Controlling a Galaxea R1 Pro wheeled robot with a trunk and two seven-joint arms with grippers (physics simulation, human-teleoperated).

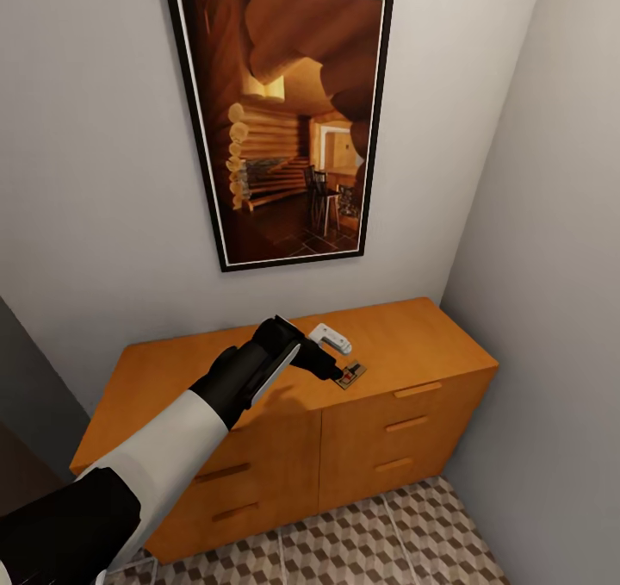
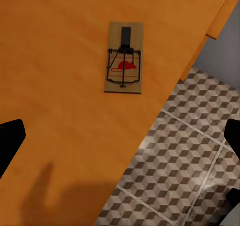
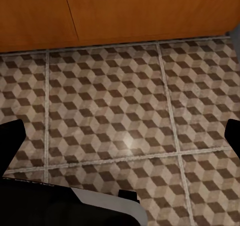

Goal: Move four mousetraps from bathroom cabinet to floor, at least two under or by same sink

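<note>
One mousetrap, a tan board with dark wire and a red mark, lies flat on top of the orange-brown cabinet near its front edge. My left gripper hovers over the cabinet top just short of the trap, its fingers spread wide and holding nothing. My right gripper hangs open above the cube-patterned bathroom floor, facing the cabinet's front.
A small white part of my left gripper shows just behind the trap. A framed picture hangs on the wall above. A grey side wall closes in at the cabinet's right end.
</note>
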